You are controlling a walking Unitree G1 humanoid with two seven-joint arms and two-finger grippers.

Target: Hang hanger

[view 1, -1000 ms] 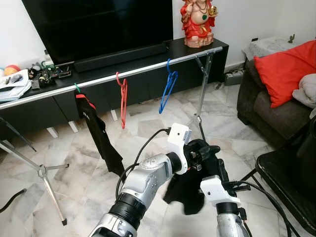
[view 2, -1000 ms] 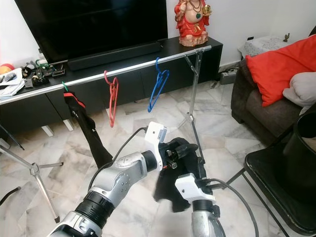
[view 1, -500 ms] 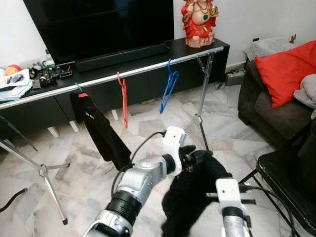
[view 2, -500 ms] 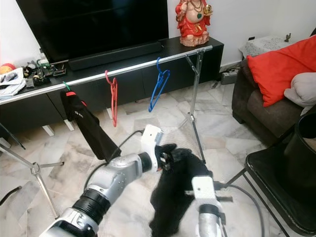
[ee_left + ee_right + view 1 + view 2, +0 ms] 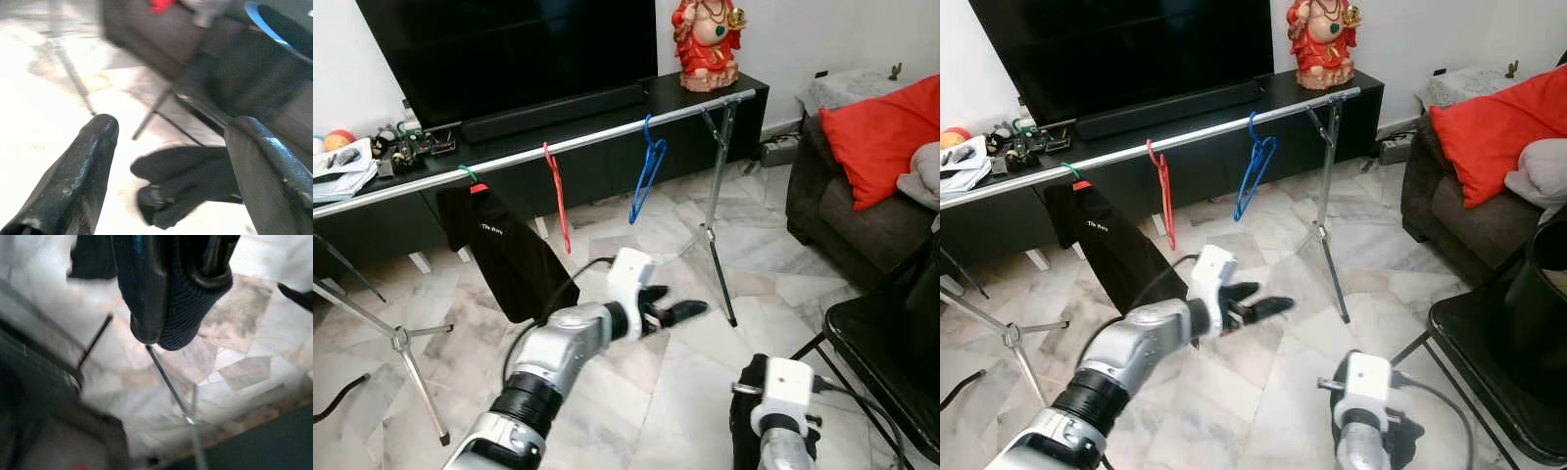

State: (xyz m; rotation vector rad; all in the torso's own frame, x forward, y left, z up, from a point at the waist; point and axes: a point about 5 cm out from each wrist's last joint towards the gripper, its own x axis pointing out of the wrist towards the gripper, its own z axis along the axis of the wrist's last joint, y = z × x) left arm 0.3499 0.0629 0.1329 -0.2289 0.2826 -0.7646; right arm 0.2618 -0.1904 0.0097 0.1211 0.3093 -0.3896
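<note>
Right wrist view | right tool (image 5: 168,330) clamped on dark knit cloth (image 5: 183,298) | left tool (image 5: 677,311) spread, empty | red hanger (image 5: 555,196) on rail (image 5: 597,140)

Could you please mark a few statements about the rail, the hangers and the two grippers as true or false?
1. A red hanger and a blue hanger hang empty on the rail. True.
2. The left gripper is shut on the blue hanger. False: it is open and holds nothing, out over the floor.
3. The right gripper is shut on dark cloth. True.
4. A black garment hangs from a green hanger on the rail. True.
5. The statue stands on the floor. False: it stands on the TV cabinet.
</note>
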